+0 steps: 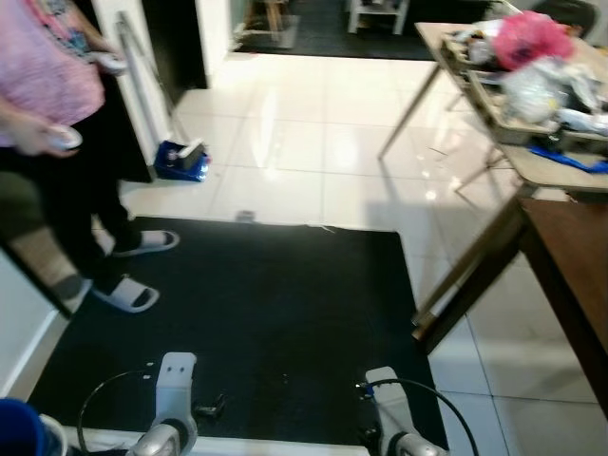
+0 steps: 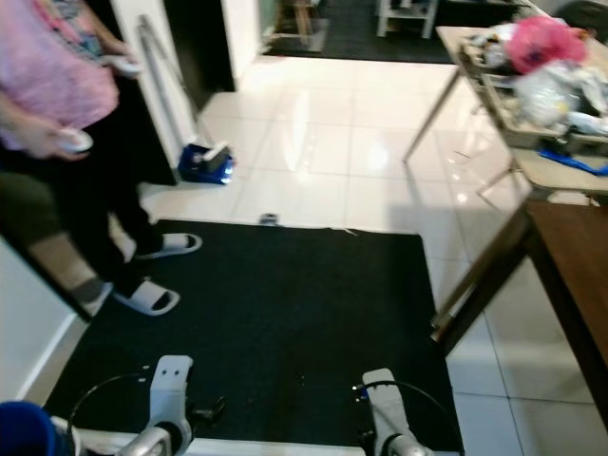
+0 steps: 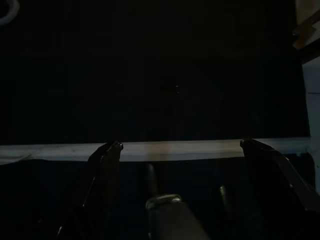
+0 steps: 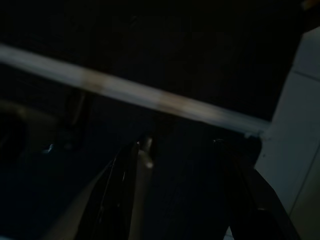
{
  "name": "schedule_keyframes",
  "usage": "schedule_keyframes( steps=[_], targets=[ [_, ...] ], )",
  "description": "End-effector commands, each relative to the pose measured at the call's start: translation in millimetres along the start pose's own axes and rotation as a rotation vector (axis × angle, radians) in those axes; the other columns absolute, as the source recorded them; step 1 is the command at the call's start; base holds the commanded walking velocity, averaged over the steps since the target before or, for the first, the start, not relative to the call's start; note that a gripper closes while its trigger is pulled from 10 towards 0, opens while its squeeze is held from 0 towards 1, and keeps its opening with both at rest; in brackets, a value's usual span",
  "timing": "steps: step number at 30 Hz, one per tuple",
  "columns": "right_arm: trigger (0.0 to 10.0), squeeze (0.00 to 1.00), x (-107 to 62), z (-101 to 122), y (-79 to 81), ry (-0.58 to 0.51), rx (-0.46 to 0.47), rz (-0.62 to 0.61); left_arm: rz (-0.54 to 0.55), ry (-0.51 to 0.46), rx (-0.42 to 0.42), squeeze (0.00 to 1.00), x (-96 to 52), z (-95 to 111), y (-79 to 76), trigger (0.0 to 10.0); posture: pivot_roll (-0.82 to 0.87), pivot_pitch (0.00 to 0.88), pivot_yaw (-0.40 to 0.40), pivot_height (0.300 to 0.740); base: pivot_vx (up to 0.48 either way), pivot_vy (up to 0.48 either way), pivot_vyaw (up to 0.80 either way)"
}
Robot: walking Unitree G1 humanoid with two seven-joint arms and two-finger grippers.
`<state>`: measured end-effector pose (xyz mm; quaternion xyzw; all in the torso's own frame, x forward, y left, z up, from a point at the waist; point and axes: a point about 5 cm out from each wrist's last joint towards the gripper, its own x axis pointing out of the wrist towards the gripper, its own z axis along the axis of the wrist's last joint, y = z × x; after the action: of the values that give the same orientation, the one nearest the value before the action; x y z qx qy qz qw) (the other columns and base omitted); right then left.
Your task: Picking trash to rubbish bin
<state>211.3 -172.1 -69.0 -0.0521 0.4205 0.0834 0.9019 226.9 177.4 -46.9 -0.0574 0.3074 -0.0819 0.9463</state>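
Both the left gripper [image 3: 180,145] and right gripper [image 4: 185,145] are held spread and empty over the black mat [image 1: 256,304], while the blue-and-white dustpan set stands well ahead on the tiles.

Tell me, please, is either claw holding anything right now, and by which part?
Nothing is held: the left claw and the right claw are both open and empty above the black mat.
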Motion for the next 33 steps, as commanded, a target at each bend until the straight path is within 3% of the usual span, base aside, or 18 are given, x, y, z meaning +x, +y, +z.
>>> schedule_keyframes(
  steps=[1, 33],
  targets=[
    [10.0, 0.00, 1.3, 2.2, 6.3, -0.009, 0.017, 0.016, 0.013, 0.026, -0.003, 0.00, -4.1, -7.9, 4.5, 10.0, 0.00, 0.134, 0.007, 0.740, 0.416, 0.000, 0.00],
    [10.0, 0.00, 2.1, 5.6, 9.9, -0.027, 0.016, 0.037, 0.011, 0.025, -0.010, 0.00, -4.8, -8.0, 5.9, 10.0, 0.00, 0.128, 0.006, 0.740, 0.409, 0.000, 0.00]
  ],
)
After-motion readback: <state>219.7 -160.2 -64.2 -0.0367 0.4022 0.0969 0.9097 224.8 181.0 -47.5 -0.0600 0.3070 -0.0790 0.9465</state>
